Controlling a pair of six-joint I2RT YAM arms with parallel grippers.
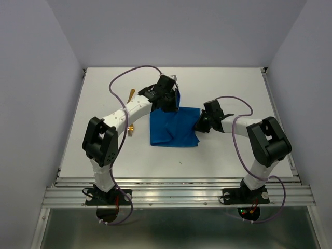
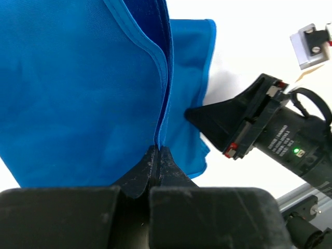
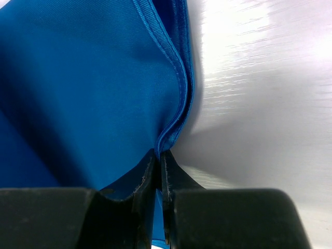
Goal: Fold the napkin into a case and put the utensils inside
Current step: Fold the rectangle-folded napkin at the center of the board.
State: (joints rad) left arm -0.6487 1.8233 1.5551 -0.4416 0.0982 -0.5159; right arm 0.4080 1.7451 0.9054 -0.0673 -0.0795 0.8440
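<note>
The bright blue napkin [image 1: 171, 129] lies folded in layers mid-table, its far edge lifted. My left gripper [image 1: 175, 106] is shut on that far hem, and the left wrist view shows the doubled hem [image 2: 162, 78] running straight into the closed left gripper [image 2: 157, 149]. My right gripper [image 1: 197, 124] is shut on the napkin's right edge, where the right wrist view shows the folded hem [image 3: 179, 88] pinched in the right gripper [image 3: 161, 154]. Two golden utensils lie left of the cloth: one piece [image 1: 132, 95] and a fork [image 1: 130, 130]. No case is in view.
The white table [image 1: 233, 88] is enclosed by pale walls on three sides. An aluminium rail [image 1: 176, 193] runs along the near edge with both arm bases on it. Purple cables [image 1: 136, 69] loop above the arms. The right arm's wrist [image 2: 280, 135] sits close beside the left gripper.
</note>
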